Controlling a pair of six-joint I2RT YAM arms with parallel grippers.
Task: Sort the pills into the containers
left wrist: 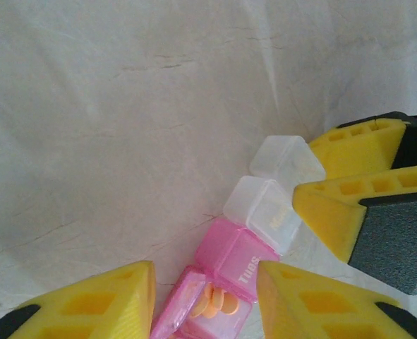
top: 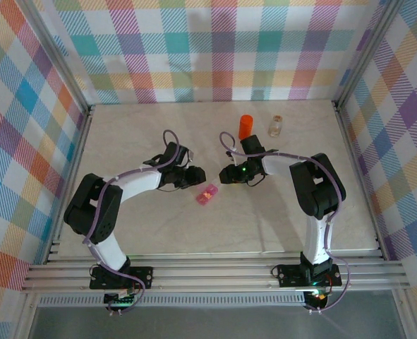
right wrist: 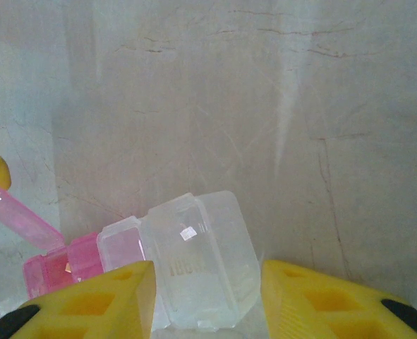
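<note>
The pill box is a flat strip of pink and clear compartments lying mid-table. One pink compartment stands open with several orange pills inside, its lid tipped up. My left gripper is open and straddles that open compartment; I cannot tell whether its fingers touch the box. My right gripper is part open around the clear end of the box. In the left wrist view its yellow fingers sit at that clear end. From above, the left gripper and right gripper face each other over the box.
An orange bottle and a small glass jar stand behind the right gripper. The marble tabletop is walled by checked panels on the left, back and right.
</note>
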